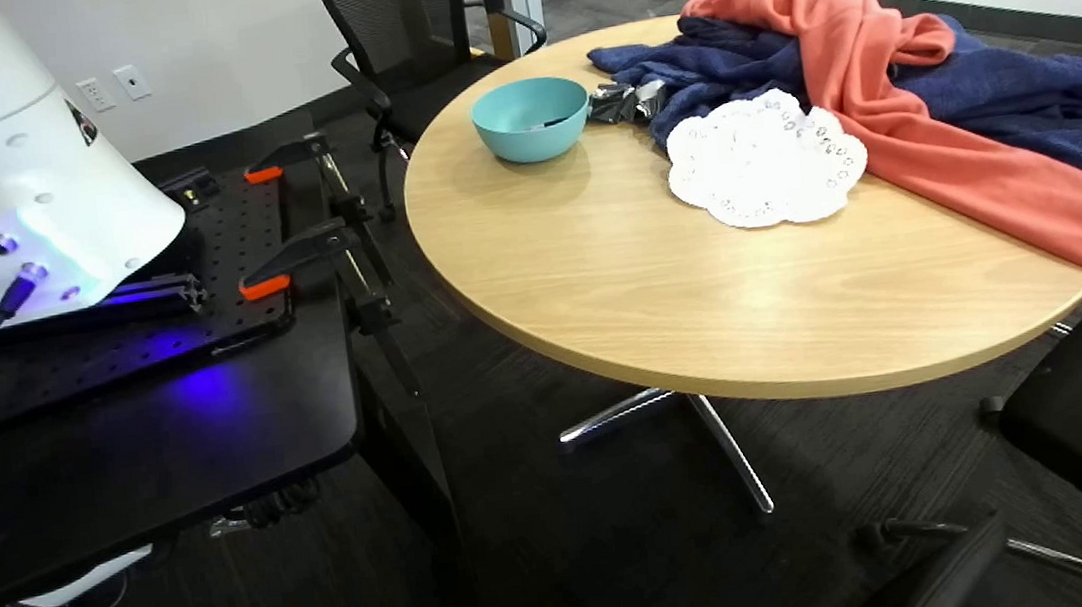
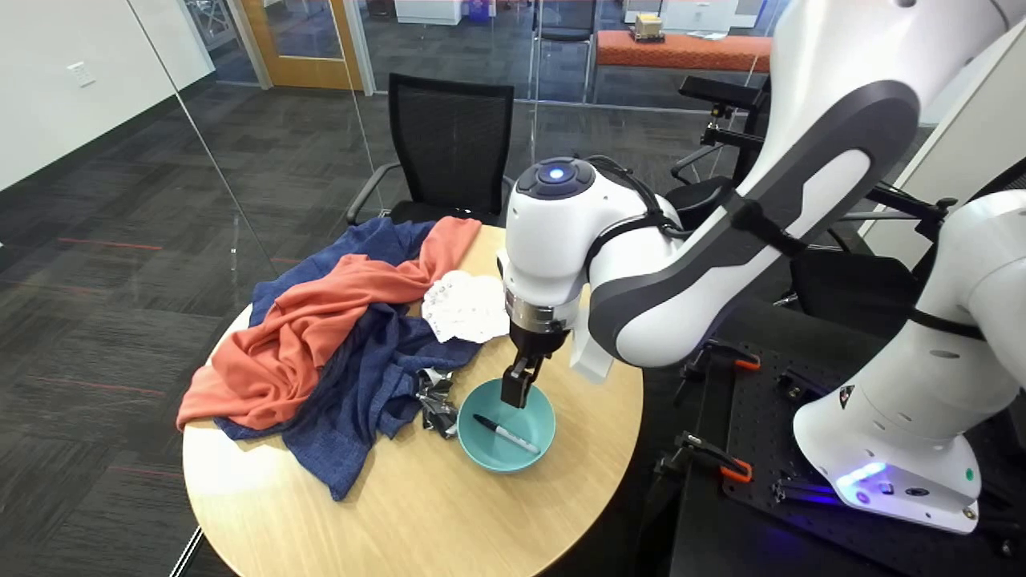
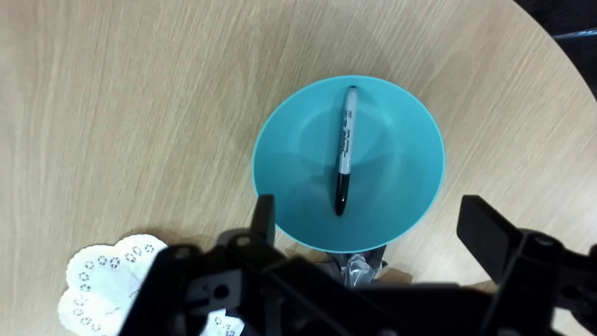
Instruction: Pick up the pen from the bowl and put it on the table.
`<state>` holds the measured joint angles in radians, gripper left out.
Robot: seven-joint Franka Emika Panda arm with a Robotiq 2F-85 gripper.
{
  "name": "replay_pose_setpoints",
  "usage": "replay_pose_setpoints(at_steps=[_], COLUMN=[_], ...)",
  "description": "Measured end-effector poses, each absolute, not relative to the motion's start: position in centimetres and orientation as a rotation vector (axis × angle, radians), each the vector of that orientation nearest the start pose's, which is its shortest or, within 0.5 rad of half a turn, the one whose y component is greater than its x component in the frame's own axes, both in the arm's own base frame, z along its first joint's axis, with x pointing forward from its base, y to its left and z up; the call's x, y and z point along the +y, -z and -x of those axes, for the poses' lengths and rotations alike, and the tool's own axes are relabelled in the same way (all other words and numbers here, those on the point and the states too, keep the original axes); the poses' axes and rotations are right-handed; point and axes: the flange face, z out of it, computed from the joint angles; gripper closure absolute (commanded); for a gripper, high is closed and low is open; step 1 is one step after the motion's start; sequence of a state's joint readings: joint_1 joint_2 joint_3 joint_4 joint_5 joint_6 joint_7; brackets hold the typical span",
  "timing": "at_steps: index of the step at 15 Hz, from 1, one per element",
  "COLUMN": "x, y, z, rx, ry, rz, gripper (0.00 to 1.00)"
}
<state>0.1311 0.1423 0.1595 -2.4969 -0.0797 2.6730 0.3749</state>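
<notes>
Pen (image 3: 346, 144) is lying inside the teal bowl (image 3: 410, 158), black cap pointing toward a crumpled shiny wrapper (image 2: 437, 403) just beside the bowl, pale end sitting close to the rim. Gripper (image 3: 367, 212) is hanging above the bowl, fingers standing wide apart; in the wrist view the pen is showing between them, touching neither. Bowl is sitting upright on the round table (image 1: 703, 317), toward one side of it. White scalloped doily (image 1: 767, 159) is lying on the table too, apart from the bowl. Navy cloth (image 1: 1022, 92) is lying bunched next to doily and wrapper; coral cloth (image 1: 1022, 188) is draping over it and hanging past the table edge in an exterior view. Arm (image 2: 721, 280) is hanging over the table, its base (image 1: 37, 196) standing on a perforated plate (image 1: 234, 200) on the black desk (image 1: 133, 437). Black chairs (image 2: 453, 144) are standing by the table.
</notes>
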Motion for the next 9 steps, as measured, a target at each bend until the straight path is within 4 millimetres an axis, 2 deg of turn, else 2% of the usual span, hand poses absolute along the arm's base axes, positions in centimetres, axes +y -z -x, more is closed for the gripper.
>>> replay_pose_setpoints(at_steps=[5, 9], x=[13.0, 13.4], y=[-19.6, -16.3], z=[-46.2, -47.1], rx=[0.026, 0.017], ry=[0.042, 0.004], rz=[3.139, 3.131], gripper=[0.00, 0.00])
